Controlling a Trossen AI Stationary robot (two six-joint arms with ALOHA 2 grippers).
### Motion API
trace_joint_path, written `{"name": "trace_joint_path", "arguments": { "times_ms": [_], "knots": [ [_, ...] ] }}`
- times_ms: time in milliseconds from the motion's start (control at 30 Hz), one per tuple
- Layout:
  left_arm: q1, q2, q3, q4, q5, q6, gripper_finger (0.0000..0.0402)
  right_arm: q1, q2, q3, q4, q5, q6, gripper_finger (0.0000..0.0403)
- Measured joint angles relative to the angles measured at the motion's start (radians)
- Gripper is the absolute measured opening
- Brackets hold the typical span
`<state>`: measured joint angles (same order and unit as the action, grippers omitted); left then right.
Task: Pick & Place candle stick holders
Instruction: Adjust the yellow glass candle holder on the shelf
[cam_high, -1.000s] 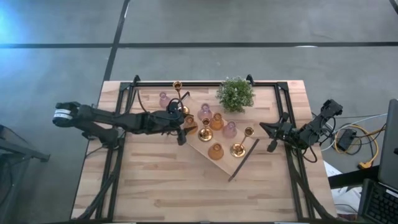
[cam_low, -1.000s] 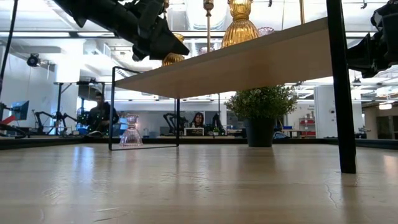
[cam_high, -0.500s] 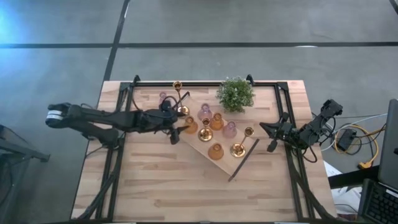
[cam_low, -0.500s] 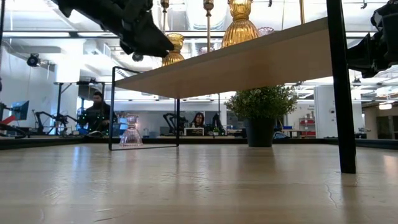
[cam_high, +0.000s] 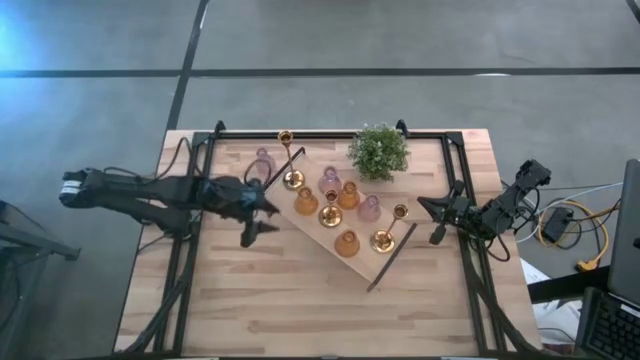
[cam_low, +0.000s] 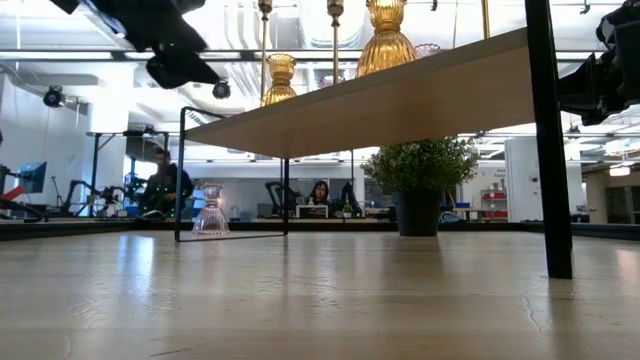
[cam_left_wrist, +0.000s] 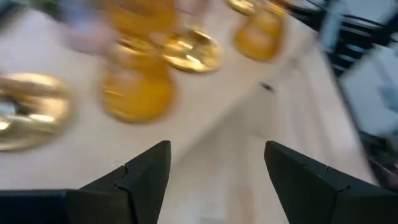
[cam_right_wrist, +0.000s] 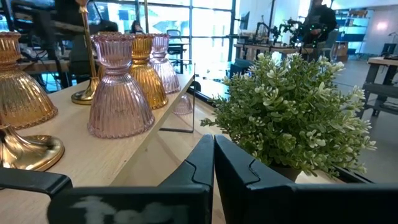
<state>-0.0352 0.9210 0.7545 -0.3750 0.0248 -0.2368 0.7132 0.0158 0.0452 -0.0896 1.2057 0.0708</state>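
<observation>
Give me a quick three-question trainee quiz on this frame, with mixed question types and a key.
1. True or false: the left end effector is shut on a gold holder.
2. The right end effector, beside the wooden tray, is: A) open, B) shut, C) out of sight.
3. What colour is the glass holder standing on the bare table, off the tray?

Key: 1 false, it is open and empty; 2 B; 3 pale pink.

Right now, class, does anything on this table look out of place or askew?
One pink holder stands on the table, off the wooden tray that carries the rest. The tray also lies askew to the table's edges.
</observation>
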Motion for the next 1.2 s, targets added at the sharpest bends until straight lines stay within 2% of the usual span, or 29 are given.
{"name": "trace_joint_path", "arguments": {
  "times_ms": [133, 367, 500, 633, 933, 1067, 1200],
  "knots": [
    [-0.079, 0.017, -0.055, 0.115, 0.072, 0.019, 0.0261, 0.000, 0.000, 0.000, 0.000, 0.000, 0.000, 0.0008],
    [-0.235, 0.145, -0.119, 0.537, 0.072, 0.100, 0.0261, 0.000, 0.000, 0.000, 0.000, 0.000, -0.002, 0.0008],
    [-0.264, 0.244, -0.107, 0.665, 0.072, 0.133, 0.0261, 0.000, 0.000, 0.000, 0.000, 0.000, -0.002, 0.0008],
    [-0.263, 0.354, -0.062, 0.724, 0.071, 0.152, 0.0261, 0.000, 0.000, 0.000, 0.000, 0.000, -0.002, 0.0008],
    [-0.263, 0.555, 0.112, 0.722, 0.060, 0.238, 0.0245, 0.000, -0.001, 0.000, 0.000, 0.000, -0.002, 0.0008],
    [-0.264, 0.601, 0.168, 0.697, -0.005, 0.266, 0.0220, 0.000, 0.000, 0.000, 0.000, 0.000, -0.001, 0.0008],
    [-0.264, 0.625, 0.193, 0.696, -0.051, 0.268, 0.0176, 0.000, 0.000, 0.000, 0.000, 0.000, 0.000, 0.0008]
  ]
}}
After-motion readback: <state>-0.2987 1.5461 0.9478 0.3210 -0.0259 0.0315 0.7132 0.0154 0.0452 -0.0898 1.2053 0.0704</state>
